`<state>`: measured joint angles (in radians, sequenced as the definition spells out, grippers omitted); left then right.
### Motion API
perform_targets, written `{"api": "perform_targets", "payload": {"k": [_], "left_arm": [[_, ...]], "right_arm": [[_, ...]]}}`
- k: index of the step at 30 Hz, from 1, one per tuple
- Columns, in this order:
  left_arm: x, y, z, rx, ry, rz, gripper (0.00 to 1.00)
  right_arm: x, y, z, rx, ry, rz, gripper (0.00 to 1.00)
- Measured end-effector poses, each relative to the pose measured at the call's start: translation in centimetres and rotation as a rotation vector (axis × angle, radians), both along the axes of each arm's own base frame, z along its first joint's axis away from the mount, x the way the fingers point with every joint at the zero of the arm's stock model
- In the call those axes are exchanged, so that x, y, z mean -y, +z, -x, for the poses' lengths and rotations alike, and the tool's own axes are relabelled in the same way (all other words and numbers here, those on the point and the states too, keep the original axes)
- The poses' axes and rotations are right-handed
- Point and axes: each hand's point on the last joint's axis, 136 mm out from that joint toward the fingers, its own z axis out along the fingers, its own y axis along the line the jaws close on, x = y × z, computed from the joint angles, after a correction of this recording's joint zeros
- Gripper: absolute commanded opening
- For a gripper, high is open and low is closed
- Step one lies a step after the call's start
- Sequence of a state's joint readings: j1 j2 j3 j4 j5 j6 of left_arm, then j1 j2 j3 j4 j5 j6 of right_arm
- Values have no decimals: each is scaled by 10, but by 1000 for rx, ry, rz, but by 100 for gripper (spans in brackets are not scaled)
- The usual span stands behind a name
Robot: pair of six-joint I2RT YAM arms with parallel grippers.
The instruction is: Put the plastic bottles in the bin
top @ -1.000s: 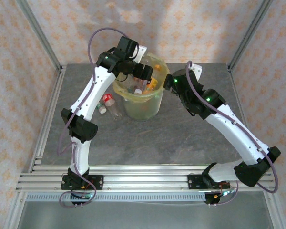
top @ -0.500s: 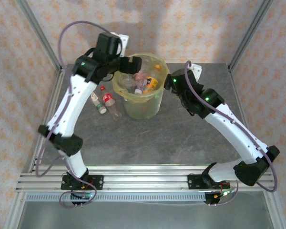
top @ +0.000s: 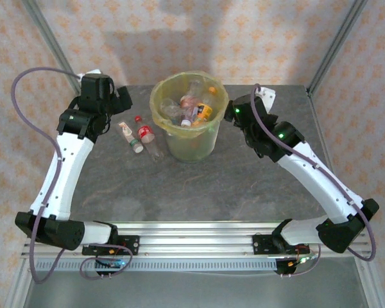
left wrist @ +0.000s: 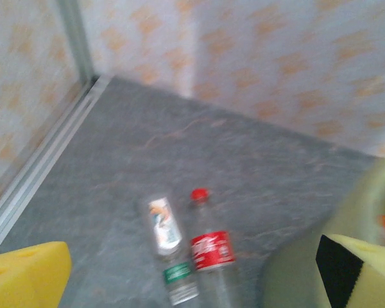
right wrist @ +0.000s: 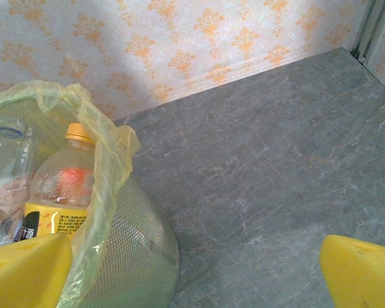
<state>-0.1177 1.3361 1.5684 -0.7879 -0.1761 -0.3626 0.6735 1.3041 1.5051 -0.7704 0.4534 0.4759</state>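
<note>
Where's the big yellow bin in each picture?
Top external: the bin stands at the middle back of the grey table.
Left wrist: the bin is in the bottom right corner, blurry.
Right wrist: the bin is at the left edge.
Shared landmark: the grey table under it in all three.

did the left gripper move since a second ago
Yes. The left gripper has swung left, from over the bin's rim to above the table, just past the two bottles lying left of the bin.
</note>
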Motion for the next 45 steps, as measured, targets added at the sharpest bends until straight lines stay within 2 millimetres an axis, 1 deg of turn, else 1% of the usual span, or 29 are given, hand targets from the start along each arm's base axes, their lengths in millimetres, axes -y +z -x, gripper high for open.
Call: {"api": "perform_targets", "payload": {"k": [2, 6, 9, 13, 15, 17, 23, 26, 29, 35, 45], "left_arm": [[-16, -25, 3, -54, 55, 20, 100], [-37, -67, 2, -136, 134, 55, 100], [-41, -98, -8, -197, 154, 76, 100], [-38, -144, -22, -284, 153, 93, 100], [-35, -162, -27, -312, 149, 108, 100], [-33, -175, -32, -332, 140, 122, 100], [-26, -207, -50, -366, 120, 159, 100], [-24, -224, -54, -397, 119, 171, 100], [-23, -236, -56, -417, 125, 180, 100], [-23, -246, -64, -433, 128, 183, 99], [-25, -267, -70, -473, 141, 193, 91]], "right_arm": [[0, 0, 0, -1, 0, 0, 99], [0, -2, 0, -4, -1, 3, 99], [1, -4, 0, -6, -5, 5, 99], [3, -3, 0, -2, -16, 6, 99], [4, -3, 0, -1, -23, 8, 99], [5, -4, 0, -3, -28, 10, 99], [7, -7, 0, -5, -40, 17, 99], [7, -8, 0, -7, -41, 19, 99], [7, -8, 0, -7, -41, 18, 99], [8, -9, 0, -8, -43, 22, 99], [8, -10, 1, -10, -43, 24, 99]]}}
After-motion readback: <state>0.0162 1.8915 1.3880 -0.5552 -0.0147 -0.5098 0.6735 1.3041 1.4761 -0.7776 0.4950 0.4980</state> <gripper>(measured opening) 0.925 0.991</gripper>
